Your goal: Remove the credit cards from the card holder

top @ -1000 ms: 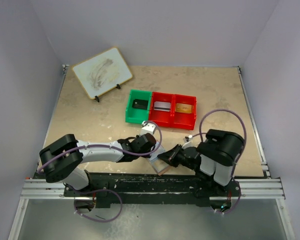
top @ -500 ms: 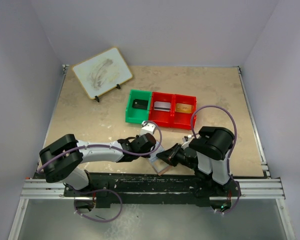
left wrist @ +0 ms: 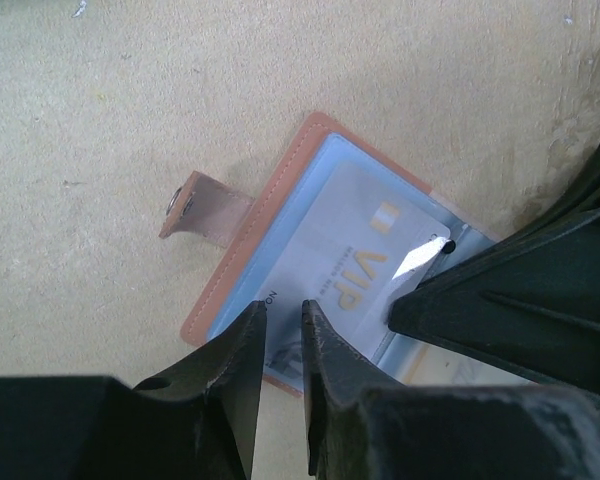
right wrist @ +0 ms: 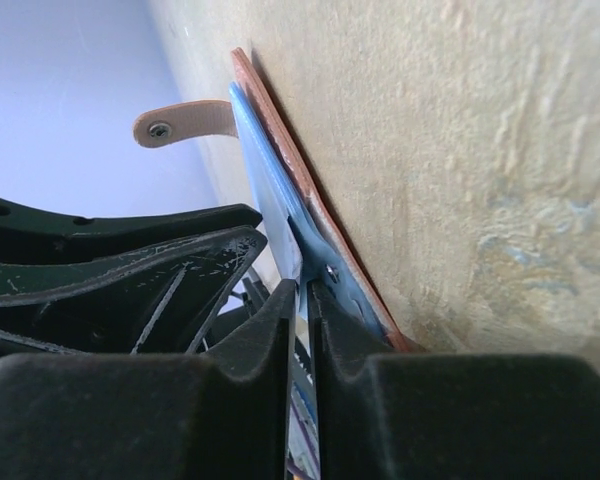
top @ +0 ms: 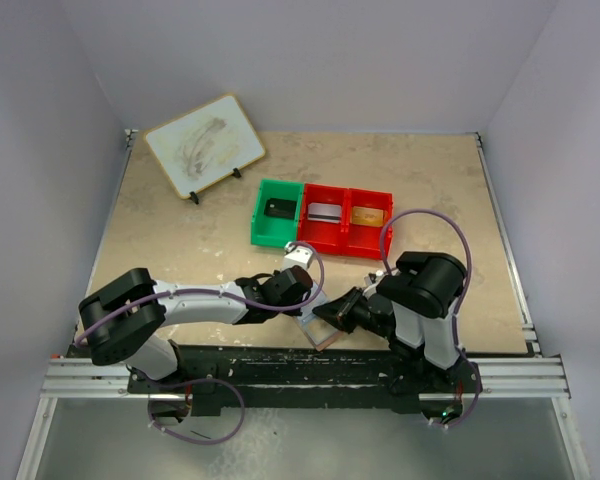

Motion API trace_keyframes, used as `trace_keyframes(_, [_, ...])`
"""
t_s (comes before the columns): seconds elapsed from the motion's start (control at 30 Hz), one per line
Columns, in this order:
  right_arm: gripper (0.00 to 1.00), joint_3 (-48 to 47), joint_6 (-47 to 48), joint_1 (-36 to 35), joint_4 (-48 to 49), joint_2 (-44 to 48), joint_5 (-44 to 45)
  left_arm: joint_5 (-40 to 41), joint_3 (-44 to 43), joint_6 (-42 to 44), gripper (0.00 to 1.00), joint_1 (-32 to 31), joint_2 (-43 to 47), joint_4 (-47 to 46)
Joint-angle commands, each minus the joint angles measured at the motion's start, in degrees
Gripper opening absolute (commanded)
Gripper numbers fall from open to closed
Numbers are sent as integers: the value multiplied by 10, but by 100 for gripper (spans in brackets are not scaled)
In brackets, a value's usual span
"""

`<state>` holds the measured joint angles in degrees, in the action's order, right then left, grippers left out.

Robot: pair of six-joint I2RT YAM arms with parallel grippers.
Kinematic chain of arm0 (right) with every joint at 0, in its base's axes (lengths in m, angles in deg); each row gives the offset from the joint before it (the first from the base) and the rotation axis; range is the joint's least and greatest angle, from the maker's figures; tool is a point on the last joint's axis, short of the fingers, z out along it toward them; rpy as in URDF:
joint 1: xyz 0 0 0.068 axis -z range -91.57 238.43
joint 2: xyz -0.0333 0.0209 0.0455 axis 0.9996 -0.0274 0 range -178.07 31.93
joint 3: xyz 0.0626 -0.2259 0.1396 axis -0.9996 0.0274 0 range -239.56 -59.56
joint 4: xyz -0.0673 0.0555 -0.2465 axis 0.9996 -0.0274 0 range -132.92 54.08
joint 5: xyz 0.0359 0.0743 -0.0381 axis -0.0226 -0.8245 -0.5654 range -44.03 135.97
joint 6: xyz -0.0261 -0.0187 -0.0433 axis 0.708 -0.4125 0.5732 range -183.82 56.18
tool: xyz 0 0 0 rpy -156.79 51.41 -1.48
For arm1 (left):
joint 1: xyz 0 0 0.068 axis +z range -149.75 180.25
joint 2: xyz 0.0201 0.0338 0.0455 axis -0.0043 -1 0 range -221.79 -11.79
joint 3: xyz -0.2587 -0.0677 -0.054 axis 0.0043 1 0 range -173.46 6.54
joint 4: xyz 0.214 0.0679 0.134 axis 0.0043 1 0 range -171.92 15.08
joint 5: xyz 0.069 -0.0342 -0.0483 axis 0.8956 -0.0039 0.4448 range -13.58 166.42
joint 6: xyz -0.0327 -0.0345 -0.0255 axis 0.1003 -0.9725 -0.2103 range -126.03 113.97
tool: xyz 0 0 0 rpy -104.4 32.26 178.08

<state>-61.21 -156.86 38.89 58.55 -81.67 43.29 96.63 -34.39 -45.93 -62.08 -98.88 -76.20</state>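
The card holder (left wrist: 242,262) lies open on the table by the near edge, tan-pink with pale blue inner panels and a snap tab (left wrist: 202,209); it also shows in the top view (top: 321,332). A pale VIP card (left wrist: 355,270) sits partly in its pocket. My left gripper (left wrist: 283,312) hangs right over the holder's far half, jaws almost together with nothing between them. My right gripper (right wrist: 307,292) is shut on the card's thin edge, low against the table, and its black fingers (left wrist: 500,300) cover the holder's right half. In the top view the left gripper (top: 302,303) and right gripper (top: 342,312) meet over the holder.
A green bin (top: 260,222) holds a dark card and a red double bin (top: 346,240) holds a grey and an orange card, behind the grippers. A pale board on a stand (top: 204,145) is at the back left. The table's front edge is just in front of the holder.
The right arm's upper body has shifted a little to the left. Both grippers and the card holder stay where they were.
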Motion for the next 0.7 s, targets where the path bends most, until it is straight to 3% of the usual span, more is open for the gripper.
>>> trace_keyframes(0.0, [13, 18, 40, 1, 80, -13, 16, -8, -21, -7, 18, 1, 13, -4])
trace_keyframes(0.2, [6, 0, 75, 1, -117, 128, 45, -1, -18, -8, 18, 0, 17, 3])
trace_keyframes(0.4, [3, -67, 124, 0, -480, 340, 95, 14, -15, -10, 17, 0, 30, 9])
trace_keyframes(0.5, [9, -59, 131, 0, -538, 421, 113, 22, -13, -10, 17, 0, 41, 10])
trace_keyframes(0.67, [34, -63, 161, -2, -633, 523, 129, 38, -14, -6, 21, 0, 60, 12])
